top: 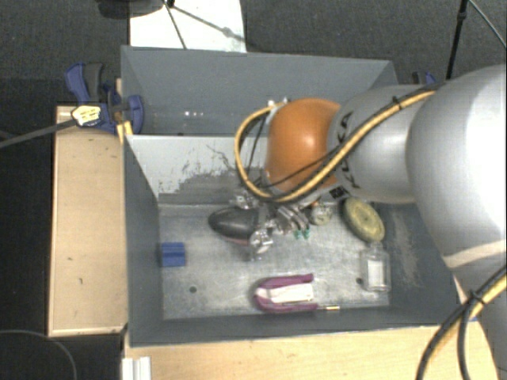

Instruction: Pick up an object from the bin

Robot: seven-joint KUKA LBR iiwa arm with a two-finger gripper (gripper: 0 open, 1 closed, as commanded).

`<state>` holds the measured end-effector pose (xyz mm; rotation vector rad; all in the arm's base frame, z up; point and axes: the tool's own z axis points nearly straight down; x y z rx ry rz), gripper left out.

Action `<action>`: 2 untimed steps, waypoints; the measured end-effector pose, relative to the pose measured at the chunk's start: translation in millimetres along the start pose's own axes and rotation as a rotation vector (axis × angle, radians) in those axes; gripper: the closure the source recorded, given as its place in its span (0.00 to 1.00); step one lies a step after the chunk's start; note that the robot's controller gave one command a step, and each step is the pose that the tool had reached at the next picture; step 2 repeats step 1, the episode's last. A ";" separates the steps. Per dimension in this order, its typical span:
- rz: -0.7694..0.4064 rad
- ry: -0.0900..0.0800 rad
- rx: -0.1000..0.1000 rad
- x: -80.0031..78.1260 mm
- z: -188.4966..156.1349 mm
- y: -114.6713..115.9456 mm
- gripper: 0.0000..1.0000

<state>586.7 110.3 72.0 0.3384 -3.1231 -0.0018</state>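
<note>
Our arm [444,149] reaches from the right of the frame into the bin [144,236], with the gripper [264,236] low over the floor at mid-frame. We cannot tell whether it is spread or closed. Just left of it, perhaps touching, lies a dark grey oval thing [231,223], its long axis running left to right. We judge this the nearest pick. A purple-and-white case [285,294] lies below, a yellowish disc [364,220] to the right and a blue block [172,253] at the left.

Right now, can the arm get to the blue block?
Probably yes. The blue block lies alone at the bin's left, nothing on or against it; the arm hangs near mid-bin.
</note>
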 end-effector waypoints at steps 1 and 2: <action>-0.026 -0.009 0.001 3.8 -141.1 20.3 1.00; -0.026 -0.009 0.001 3.8 -141.1 20.3 1.00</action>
